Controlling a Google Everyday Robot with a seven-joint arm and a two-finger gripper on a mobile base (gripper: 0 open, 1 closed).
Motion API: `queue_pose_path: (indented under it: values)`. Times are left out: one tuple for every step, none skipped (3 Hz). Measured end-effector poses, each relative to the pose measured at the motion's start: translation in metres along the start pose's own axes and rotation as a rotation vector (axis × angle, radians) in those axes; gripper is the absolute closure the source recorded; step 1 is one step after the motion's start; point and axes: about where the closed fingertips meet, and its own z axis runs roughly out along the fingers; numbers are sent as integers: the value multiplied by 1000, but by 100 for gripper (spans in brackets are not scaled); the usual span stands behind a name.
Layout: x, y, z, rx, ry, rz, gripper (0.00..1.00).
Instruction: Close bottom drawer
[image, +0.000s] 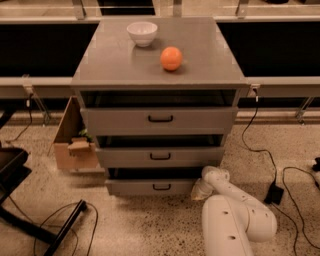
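Note:
The bottom drawer (150, 187) is the lowest of three grey drawers in the cabinet, with a small black centre handle (161, 187). It stands pulled out a little, with a dark gap above its front. My white arm reaches in from the lower right. My gripper (199, 190) is at the right end of the bottom drawer's front panel, against or very close to it. The fingers stick out to the left of the wrist.
The middle drawer (160, 156) and top drawer (160, 120) are also slightly open. A white bowl (142, 33) and an orange (171, 58) sit on the cabinet top. A cardboard box (72, 140) stands at the left. Cables (280, 175) lie on the floor at the right, a black stand (30, 220) at the left.

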Motion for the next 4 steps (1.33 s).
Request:
queue_pose_path:
  values:
    - [3,-9,-6,24,2,4,100]
    - [5,-16,-11,42,3,8,100]
    - [5,-16,-11,42,3,8,82]
    - [5,-16,-11,42,3,8,58]
